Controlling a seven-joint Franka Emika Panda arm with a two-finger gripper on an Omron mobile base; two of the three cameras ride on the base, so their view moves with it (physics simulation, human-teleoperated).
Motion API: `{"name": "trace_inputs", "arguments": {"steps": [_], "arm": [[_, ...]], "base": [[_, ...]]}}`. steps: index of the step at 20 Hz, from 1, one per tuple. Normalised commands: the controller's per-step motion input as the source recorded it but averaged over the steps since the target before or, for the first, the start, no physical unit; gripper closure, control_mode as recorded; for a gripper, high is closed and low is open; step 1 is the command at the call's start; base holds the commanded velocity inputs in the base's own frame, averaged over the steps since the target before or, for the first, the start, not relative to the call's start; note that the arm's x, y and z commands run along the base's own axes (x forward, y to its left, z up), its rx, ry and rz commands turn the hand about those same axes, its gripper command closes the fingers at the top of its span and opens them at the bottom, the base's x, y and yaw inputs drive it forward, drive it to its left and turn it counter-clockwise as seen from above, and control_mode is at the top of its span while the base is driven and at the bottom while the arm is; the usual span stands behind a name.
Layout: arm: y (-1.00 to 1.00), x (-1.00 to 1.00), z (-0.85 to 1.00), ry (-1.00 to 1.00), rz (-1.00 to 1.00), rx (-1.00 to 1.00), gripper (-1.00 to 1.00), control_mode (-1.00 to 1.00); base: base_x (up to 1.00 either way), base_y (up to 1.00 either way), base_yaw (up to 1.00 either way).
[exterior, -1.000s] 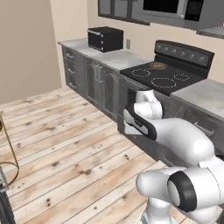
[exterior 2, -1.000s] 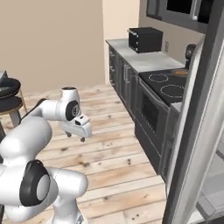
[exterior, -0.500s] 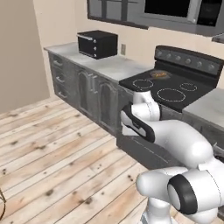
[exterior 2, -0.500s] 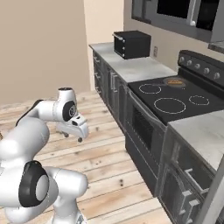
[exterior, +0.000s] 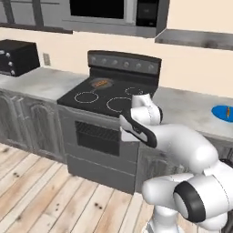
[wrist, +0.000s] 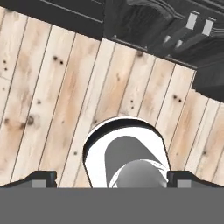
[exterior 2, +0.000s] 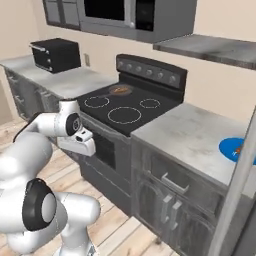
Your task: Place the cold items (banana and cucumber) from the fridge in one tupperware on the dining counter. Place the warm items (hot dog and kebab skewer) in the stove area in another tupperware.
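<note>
A small orange-brown item, likely the hot dog (exterior: 101, 83) (exterior 2: 120, 90), lies in a dark pan on the stove's back-left burner. A blue plate (exterior: 224, 112) (exterior 2: 233, 148) on the counter right of the stove carries a small orange thing that may be the kebab skewer. My gripper (exterior: 131, 130) (exterior 2: 82, 146) hangs in front of the oven door, below stovetop height and pointing down at the wood floor. In the hand view the gripper (wrist: 112, 179) is open, fingertips (wrist: 41, 178) far apart with nothing between them. Banana, cucumber and tupperware are out of view.
The black stove (exterior: 109, 98) (exterior 2: 127, 107) stands between grey counters, with a microwave (exterior: 107, 11) above it. A black toaster oven (exterior: 16, 57) (exterior 2: 55, 54) sits on the left counter. A grey upright edge (exterior 2: 232, 200) rises at the right. Dark cabinet fronts (wrist: 166, 26) border the floor.
The whole picture has swung as the base turned; the stove is now straight ahead and nearer. The arm holds the same pose over the base, and the gripper stays open.
</note>
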Motion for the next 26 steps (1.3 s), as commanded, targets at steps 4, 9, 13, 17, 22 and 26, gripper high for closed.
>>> {"name": "trace_inputs", "arguments": {"steps": [4,9,13,17,22,26], "arm": [[0.0,0.0,0.0,0.0,0.0,0.0,-1.0,1.0],[0.0,0.0,0.0,0.0,0.0,0.0,-1.0,1.0],[0.0,0.0,0.0,0.0,0.0,0.0,-1.0,1.0],[0.0,0.0,0.0,0.0,0.0,0.0,-1.0,1.0],[0.0,0.0,0.0,0.0,0.0,0.0,-1.0,1.0],[0.0,0.0,0.0,0.0,0.0,0.0,-1.0,1.0]], "base": [[0.15,0.06,-0.92],[0.47,0.26,-0.78],[0.5,0.39,-0.8],[0.23,0.52,-0.54],[0.56,0.01,-0.21],[0.94,0.11,-0.01]]}}
